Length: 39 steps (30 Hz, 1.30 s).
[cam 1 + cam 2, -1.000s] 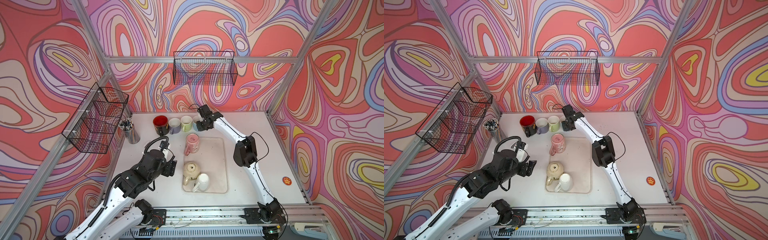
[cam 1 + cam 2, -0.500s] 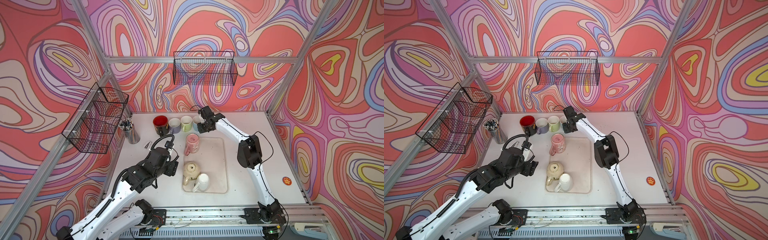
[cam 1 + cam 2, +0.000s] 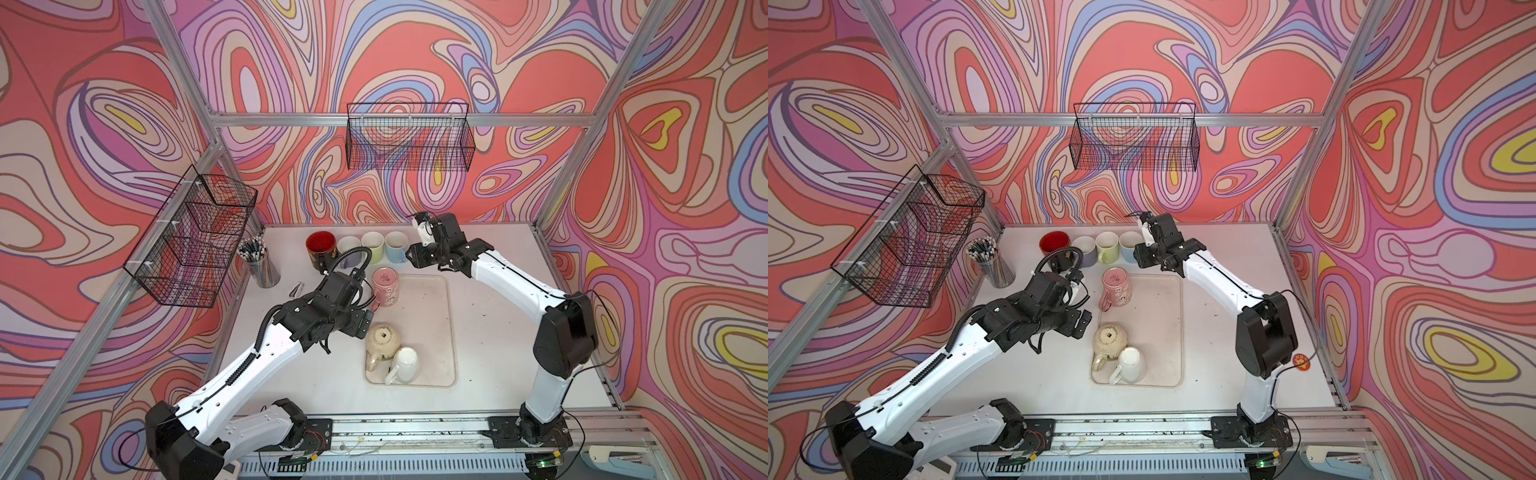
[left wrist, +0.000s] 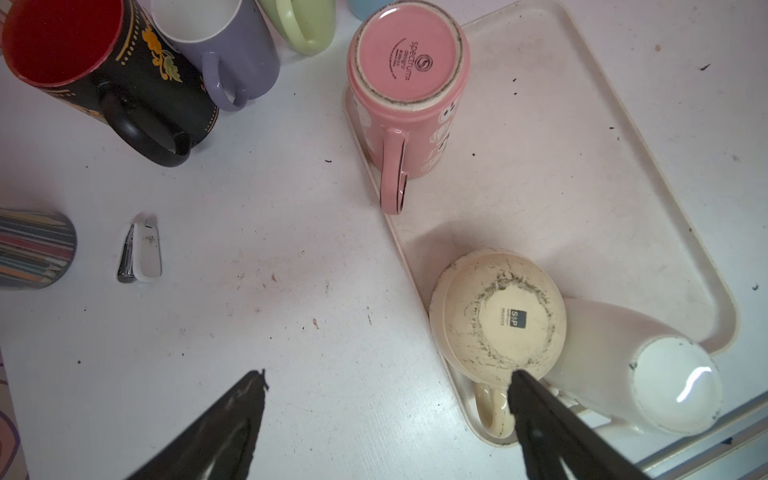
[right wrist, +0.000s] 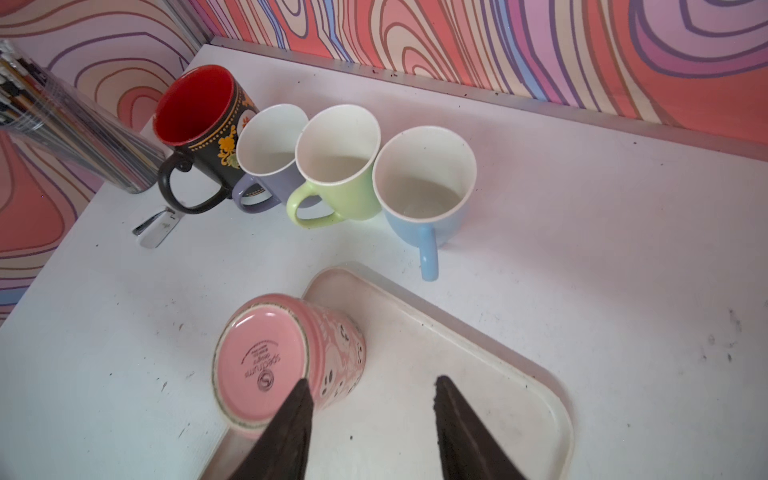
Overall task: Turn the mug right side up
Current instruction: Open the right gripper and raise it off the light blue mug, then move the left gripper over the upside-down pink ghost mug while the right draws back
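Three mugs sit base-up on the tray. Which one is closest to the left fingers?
The cream mug, squat and round, next to the white mug. The left fingers hover right beside it; the pink mug stands farther back.

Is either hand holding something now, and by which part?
Nothing is held: the left hand and the right hand are both open and empty.

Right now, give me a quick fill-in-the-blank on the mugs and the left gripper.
1. The pink mug stands with its ____ facing up.
2. The tray holds ____ upside-down mugs.
3. In the upright back row, the blue mug stands right beside the ____ mug.
4. The left gripper has its jaws wide apart and holds ____.

Missing words: base; three; green; nothing.
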Tool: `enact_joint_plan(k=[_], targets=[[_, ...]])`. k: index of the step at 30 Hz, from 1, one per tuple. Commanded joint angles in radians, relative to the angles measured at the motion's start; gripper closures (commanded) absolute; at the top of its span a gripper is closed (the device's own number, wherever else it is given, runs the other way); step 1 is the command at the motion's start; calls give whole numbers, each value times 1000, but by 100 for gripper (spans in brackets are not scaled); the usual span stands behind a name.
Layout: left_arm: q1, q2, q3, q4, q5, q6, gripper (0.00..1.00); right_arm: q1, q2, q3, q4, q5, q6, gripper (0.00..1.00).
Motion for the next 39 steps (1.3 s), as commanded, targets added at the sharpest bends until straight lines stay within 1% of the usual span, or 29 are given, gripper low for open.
enact_joint_plan(k=[1, 4, 7, 12, 15, 19, 21, 23, 25, 29, 33, 39], targets=[[5, 34, 46, -24, -1, 45, 6, 5, -117, -201, 222, -74, 84, 51], [6, 70, 64, -7, -15, 70, 5, 4, -228, -376, 348, -78, 133, 51], [5, 115, 83, -5, -3, 77, 5, 5, -323, -515, 429, -92, 169, 51], [5, 182, 87, 29, 11, 73, 5, 4, -460, -722, 554, -102, 207, 41], [8, 226, 89, 54, 15, 74, 5, 3, -525, -801, 591, -84, 220, 37], [28, 285, 113, 68, 41, 68, 5, 1, -584, -887, 622, -55, 238, 33], [46, 309, 123, 87, 65, 65, 5, -6, -607, -943, 666, -53, 268, 31], [52, 335, 137, 97, 69, 71, 6, -18, -614, -988, 715, -63, 304, 31], [54, 369, 158, 96, 62, 82, 6, -31, -610, -1014, 747, -74, 326, 30], [62, 436, 193, 105, 48, 100, 8, -73, -615, -1017, 753, -137, 354, 30], [69, 501, 221, 119, 49, 114, 10, -89, -647, -1032, 752, -142, 353, 30], [73, 583, 265, 122, 57, 133, 14, -108, -651, -1031, 742, -161, 346, 30]])
